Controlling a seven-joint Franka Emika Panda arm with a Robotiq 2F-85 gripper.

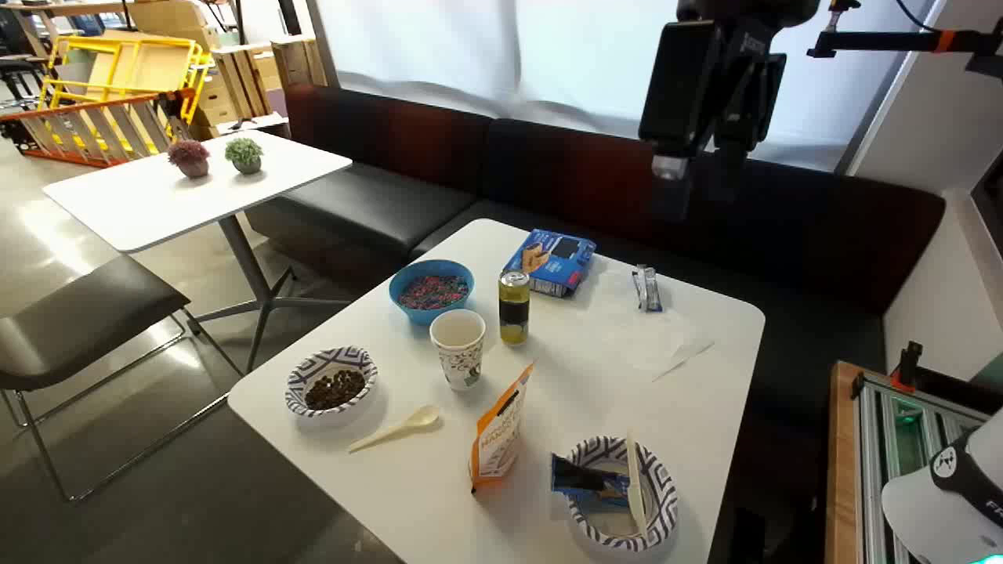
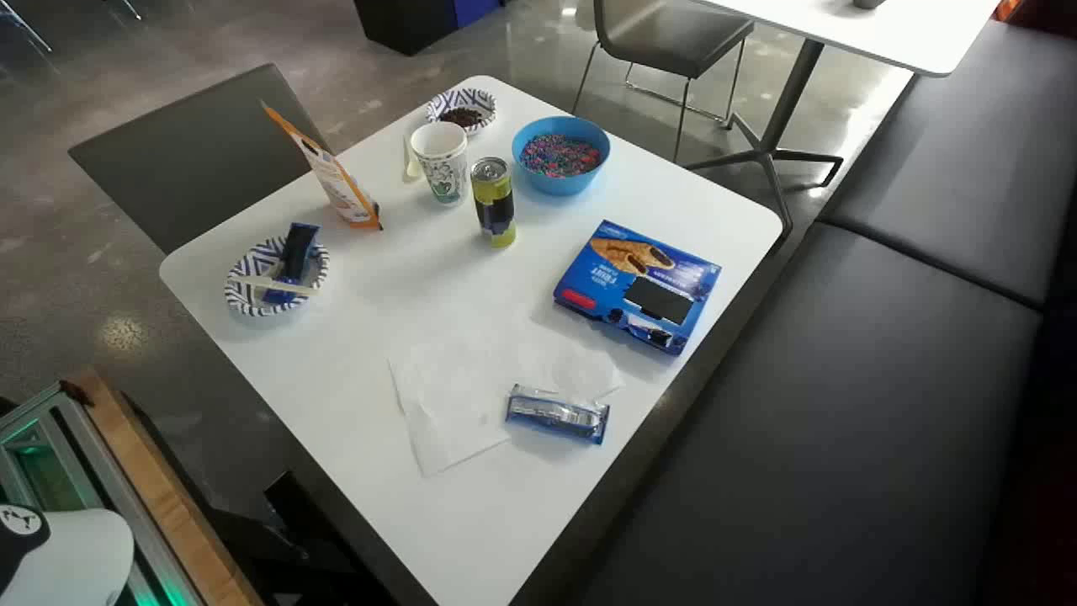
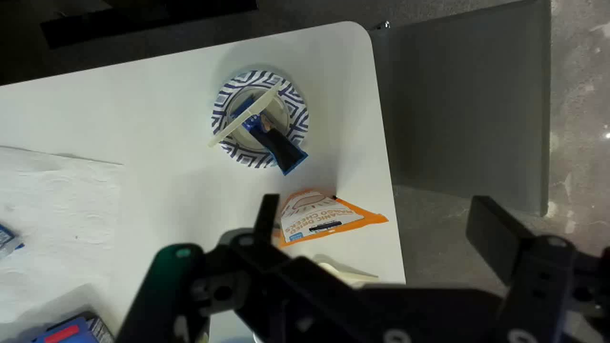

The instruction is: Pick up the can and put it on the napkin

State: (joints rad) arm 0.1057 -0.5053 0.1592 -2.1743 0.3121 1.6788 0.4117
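The can (image 1: 514, 309), dark in the middle with yellow-green above and below, stands upright on the white table in both exterior views (image 2: 495, 202). The napkin (image 2: 454, 412) is a thin whitish sheet lying flat with slight creases. It is faint in an exterior view (image 1: 654, 345) and shows at the left of the wrist view (image 3: 62, 209). My gripper (image 1: 701, 184) is high above the table, apart from the can. In the wrist view its fingers (image 3: 374, 209) are wide apart with nothing between them. The can is not clearly visible there, behind the gripper body.
A white paper cup (image 1: 461, 362) and a blue bowl (image 1: 427, 316) stand close to the can. A blue box (image 2: 665, 252) and an orange packet (image 1: 499, 439) are nearby. A silver-blue snack packet (image 2: 555, 414) lies at the napkin's edge. Patterned bowls (image 1: 666, 505) stand near table edges.
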